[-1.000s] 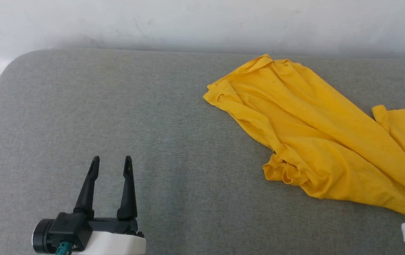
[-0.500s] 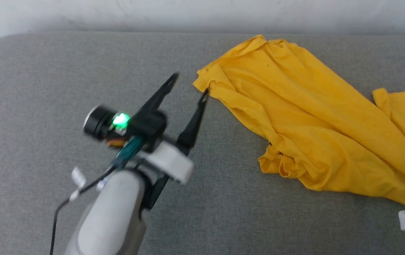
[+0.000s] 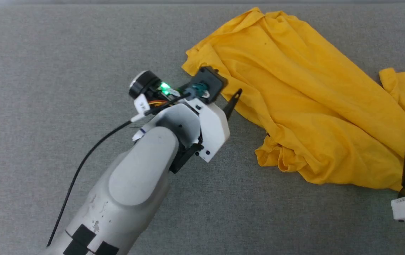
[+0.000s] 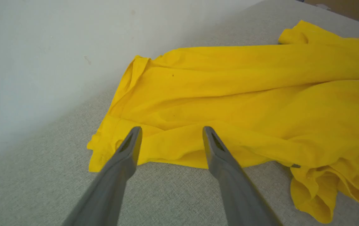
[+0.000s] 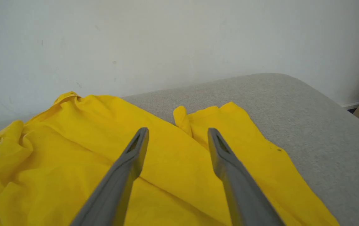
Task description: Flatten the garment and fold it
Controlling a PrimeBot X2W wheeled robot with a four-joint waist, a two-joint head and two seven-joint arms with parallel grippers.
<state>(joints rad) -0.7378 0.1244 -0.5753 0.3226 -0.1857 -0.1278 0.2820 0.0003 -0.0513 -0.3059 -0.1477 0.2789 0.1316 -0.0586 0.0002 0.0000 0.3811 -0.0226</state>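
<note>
My left gripper (image 4: 170, 133) has just swung across to the shirt's (image 3: 312, 99) crumpled left edge, jaws wide and empty, ready to pinch and spread it; my right gripper (image 5: 177, 133) is open too

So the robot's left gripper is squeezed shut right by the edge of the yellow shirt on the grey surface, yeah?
Not quite. The left gripper is open, not squeezed shut. The left wrist view shows its two fingers spread apart. The rest is right: it is by the edge of the yellow shirt on the grey surface.
</note>
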